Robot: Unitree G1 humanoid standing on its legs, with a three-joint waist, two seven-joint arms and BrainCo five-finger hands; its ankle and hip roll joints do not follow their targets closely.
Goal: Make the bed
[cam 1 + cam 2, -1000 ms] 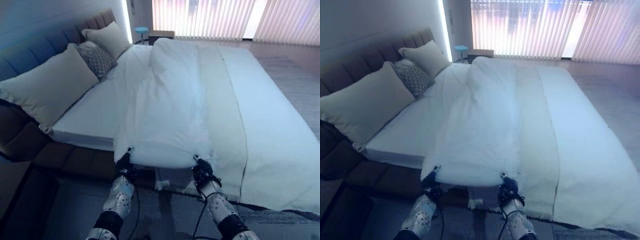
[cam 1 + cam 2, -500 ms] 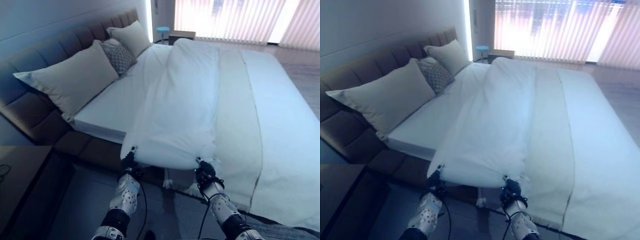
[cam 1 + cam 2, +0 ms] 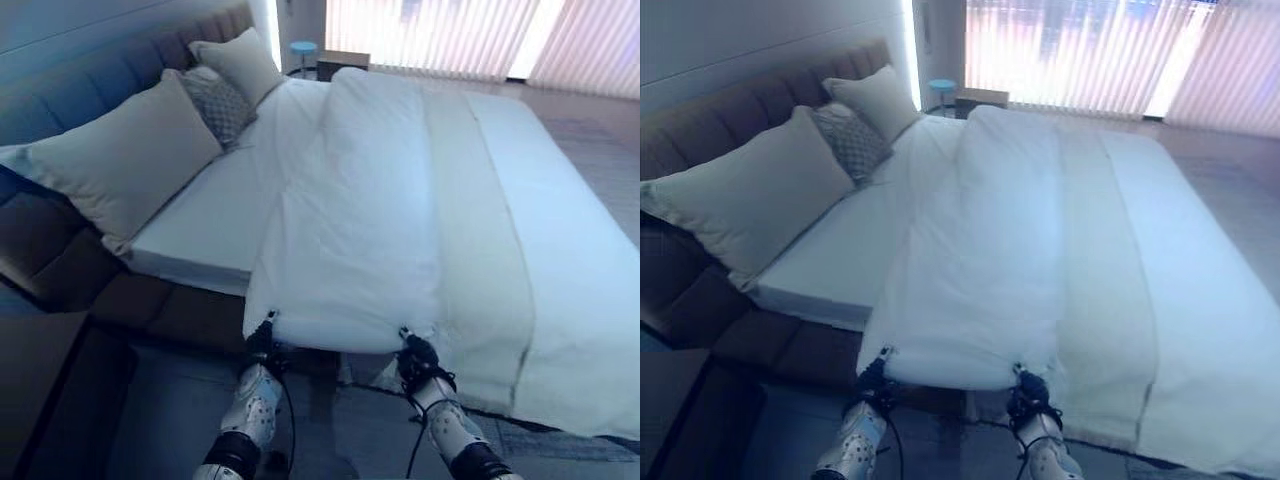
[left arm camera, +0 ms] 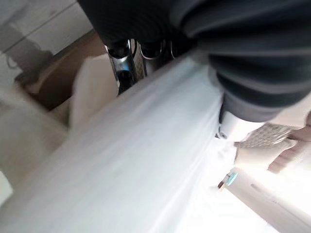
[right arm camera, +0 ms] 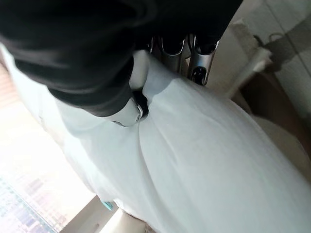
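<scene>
At bed side, left hand [image 3: 262, 345] and right hand [image 3: 418, 358] each clamp the duvet [image 3: 355, 230] edge; bare mattress [image 3: 205, 220] by pillows [image 3: 120, 165] not yet covered.

The duvet [image 3: 360, 210] lies folded back across the middle of the bed [image 3: 560, 250]. Left of the duvet lies bare mattress [image 3: 205, 215], and beyond that three pillows [image 3: 120, 165] lean on the headboard [image 3: 60, 110]. Behind the bed hang vertical blinds [image 3: 440, 35].
</scene>
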